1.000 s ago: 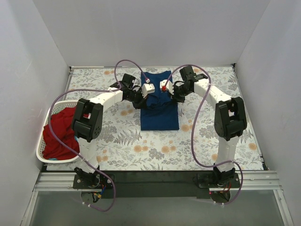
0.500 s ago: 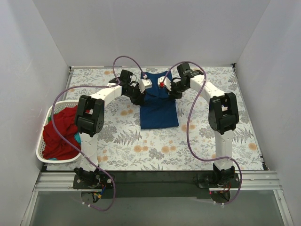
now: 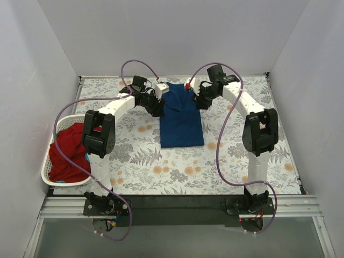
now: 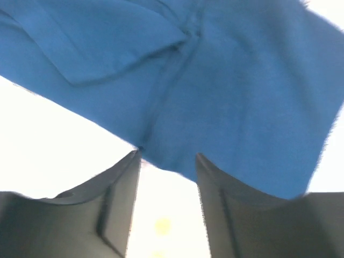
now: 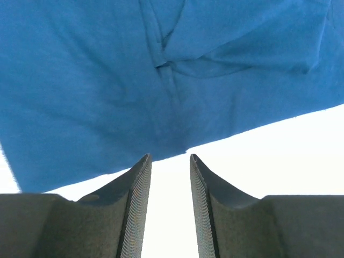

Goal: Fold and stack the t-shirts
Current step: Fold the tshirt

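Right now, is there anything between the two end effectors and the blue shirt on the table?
Nothing visible stands in the way. The left end effector and the right end effector are both open at opposite sides of the blue shirt, and its edge lies directly at their fingertips in both wrist views.

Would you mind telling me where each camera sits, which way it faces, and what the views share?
Top external: high behind the robot, looking down on the table; left arm, right arm, blue t-shirt and basket show.
Left wrist: on the left wrist, facing the t-shirt's edge past the left fingers.
Right wrist: on the right wrist, same cloth past the right fingers.
Shared: all three see the blue t-shirt.
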Tool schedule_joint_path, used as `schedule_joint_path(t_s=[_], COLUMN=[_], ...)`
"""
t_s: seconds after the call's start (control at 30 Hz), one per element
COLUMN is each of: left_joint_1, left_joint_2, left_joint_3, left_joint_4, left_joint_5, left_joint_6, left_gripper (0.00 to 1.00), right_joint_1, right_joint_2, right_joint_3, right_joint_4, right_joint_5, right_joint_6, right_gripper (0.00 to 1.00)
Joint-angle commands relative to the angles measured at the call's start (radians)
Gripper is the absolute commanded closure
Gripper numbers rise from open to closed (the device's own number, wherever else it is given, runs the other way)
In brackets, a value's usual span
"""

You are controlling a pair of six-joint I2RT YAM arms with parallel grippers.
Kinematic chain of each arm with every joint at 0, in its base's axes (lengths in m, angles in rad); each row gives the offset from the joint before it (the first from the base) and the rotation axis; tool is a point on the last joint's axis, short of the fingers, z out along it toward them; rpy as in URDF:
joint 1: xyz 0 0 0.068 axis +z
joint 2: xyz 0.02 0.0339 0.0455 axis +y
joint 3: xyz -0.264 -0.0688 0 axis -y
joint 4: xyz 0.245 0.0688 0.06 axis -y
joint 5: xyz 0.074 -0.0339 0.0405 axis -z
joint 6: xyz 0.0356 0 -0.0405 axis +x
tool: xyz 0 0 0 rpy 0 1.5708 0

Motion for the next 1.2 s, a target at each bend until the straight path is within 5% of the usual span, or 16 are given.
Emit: schedule_joint_path(t_s=[0.0,0.07,0.27,0.47,0.9,1.17], left_joint_1=[0.007,0.007,-0.016,-0.082,-0.03,-0.032], left_joint_2=[-0.116,-0.104,-0.146,-0.214,-0.143,-0.29], left_joint_3=[-0.033,-0.034,-0.253,-0.444,-0.617,-0.593], left_joint_4=[0.001,0.015,0.283,0.436,0.4,0.383], left_joint_5=[0.128,0.213,0.367,0.383,0.268,0.39], left_joint_6=[-0.228,-0.435,-0.946,-1.121,-1.12,-1.019], left_gripper=[0.5,0.38,0.32,0.31,0.31,0.31], right_joint_1=[-0.006,-0.006,-0.015,-0.006,-0.067,-0.067], right_joint_2=[-0.088,-0.073,-0.019,-0.039,0.067,-0.115], right_joint_3=[-0.017,-0.014,-0.088,-0.29,-0.506,-0.455], right_joint_4=[-0.048,-0.08,-0.111,-0.105,-0.005,-0.08], right_joint_5=[-0.113,-0.175,-0.458,-0.575,-0.275,-0.426], right_joint_6=[0.221,0.309,0.57,0.633,0.582,0.564], right_gripper=[0.59,0.53,0.4,0.4,0.46,0.46])
